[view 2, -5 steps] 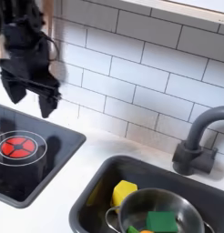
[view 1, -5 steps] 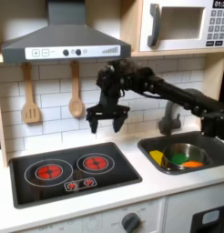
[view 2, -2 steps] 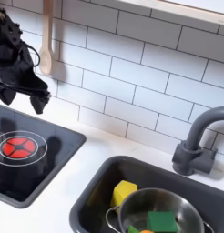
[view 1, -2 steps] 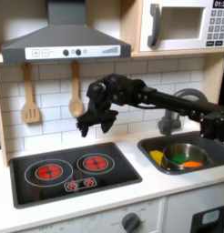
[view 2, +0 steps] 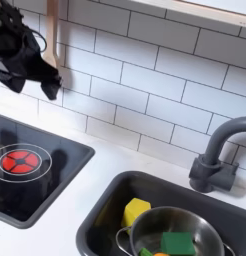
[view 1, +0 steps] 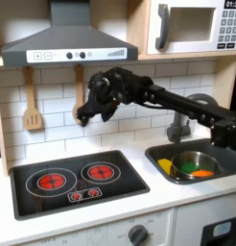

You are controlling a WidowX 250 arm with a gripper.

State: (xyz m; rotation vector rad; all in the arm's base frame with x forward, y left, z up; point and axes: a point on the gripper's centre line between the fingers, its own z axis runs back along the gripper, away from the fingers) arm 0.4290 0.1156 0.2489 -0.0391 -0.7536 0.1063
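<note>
Gripper: black, centre-left of the first exterior view, raised against the tiled wall above the stove. It sits at the bowl of the wooden spoon that hangs from the hood rail. Fingers spread, but not around the spoon bowl; whether they press on it cannot be told. In the second exterior view the gripper is at the upper left, dark fingers overlapping the lower end of the spoon.

Spatula: wooden, hangs at the left of the first exterior view, well apart from the gripper.

Sink: lower right in the first exterior view, holding a metal pot; faucet behind it.

Microwave: upper right of the first exterior view.

Hood: upper left of the first exterior view, above the stove.
</note>
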